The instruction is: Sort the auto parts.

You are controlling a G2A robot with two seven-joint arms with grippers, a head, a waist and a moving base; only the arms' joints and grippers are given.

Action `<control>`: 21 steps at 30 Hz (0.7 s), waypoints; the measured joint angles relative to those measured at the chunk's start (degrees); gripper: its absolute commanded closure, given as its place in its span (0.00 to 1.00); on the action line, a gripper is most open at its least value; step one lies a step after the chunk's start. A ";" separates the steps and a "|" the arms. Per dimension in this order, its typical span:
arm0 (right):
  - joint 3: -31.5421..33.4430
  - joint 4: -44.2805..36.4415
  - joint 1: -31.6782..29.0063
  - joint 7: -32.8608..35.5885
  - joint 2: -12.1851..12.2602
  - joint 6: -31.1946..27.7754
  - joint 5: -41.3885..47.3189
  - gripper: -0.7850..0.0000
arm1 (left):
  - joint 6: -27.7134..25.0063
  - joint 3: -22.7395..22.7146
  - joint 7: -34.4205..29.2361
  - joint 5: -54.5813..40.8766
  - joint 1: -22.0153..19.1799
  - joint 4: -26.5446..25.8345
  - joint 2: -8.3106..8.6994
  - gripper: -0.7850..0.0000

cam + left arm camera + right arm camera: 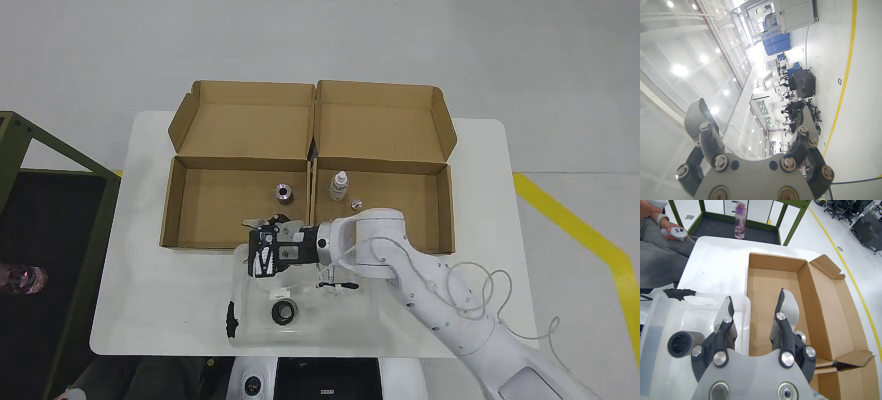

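My right gripper (252,245) (755,300) stands open and empty, straddling the wall between the clear plastic bin (742,298) and the left cardboard box (200,205) (819,298). A dark hollow metal cylinder (680,344) (285,313) lies in the bin beside one finger. A round silver part (799,334) rests on the box floor by the other finger. A silver bushing (282,191) sits in the left box, a small bottle-shaped part (340,185) in the right box (410,200). My left gripper (753,109) is open, pointing up into the room.
Both boxes have their lids folded back toward the table's far side. Black tape (677,293) marks the bin's rim. A green cart (40,200) with a pink bottle (739,222) stands at the table's left. White tabletop (140,250) lies left of the boxes.
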 measured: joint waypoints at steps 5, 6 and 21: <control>0.11 -4.66 -4.80 0.47 1.15 -2.63 -1.59 0.44 | 0.00 0.00 0.00 0.00 0.00 0.00 0.00 0.00; 0.07 -5.30 -5.46 0.58 1.33 -3.15 -1.88 0.43 | 0.00 0.00 0.00 0.00 0.00 0.00 0.00 0.00; 0.78 -8.58 -13.17 1.03 3.89 -8.32 -5.21 0.44 | 0.00 0.00 0.00 0.00 0.00 0.00 0.00 0.00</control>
